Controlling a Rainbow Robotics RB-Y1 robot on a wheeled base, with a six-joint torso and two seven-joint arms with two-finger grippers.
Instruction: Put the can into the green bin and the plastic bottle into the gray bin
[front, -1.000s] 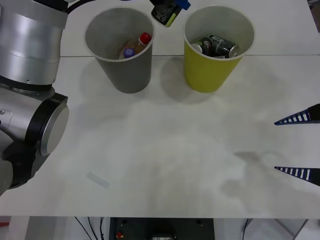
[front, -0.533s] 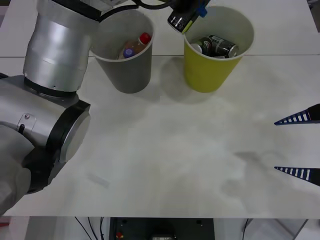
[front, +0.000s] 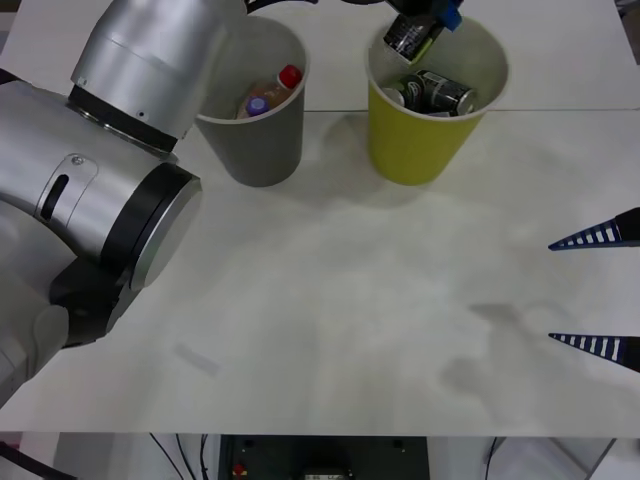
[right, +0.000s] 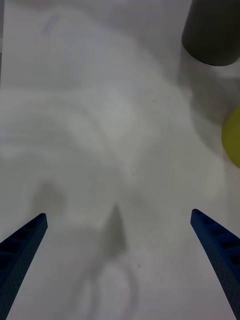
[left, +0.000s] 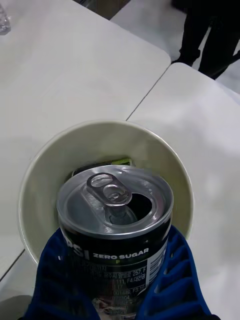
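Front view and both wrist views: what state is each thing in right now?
can: opened, held over the green bin
left pincer: shut on the can
right pincer: open, idle above the table
green bin: upright, holding cans
gray bin: upright, holding a bottle

White worktop (front: 330, 330), matte, with faint gray smudges at centre and lower right of the front view. A seam runs across it near the top of the frame, behind the two bins. Gray bin (front: 255, 105) stands at upper centre-left, base on the worktop. Green bin (front: 425, 115) stands at upper centre-right, near the gray one but apart from it. Both upright. A small pale scrap or mark (front: 195, 358) lies at lower left.
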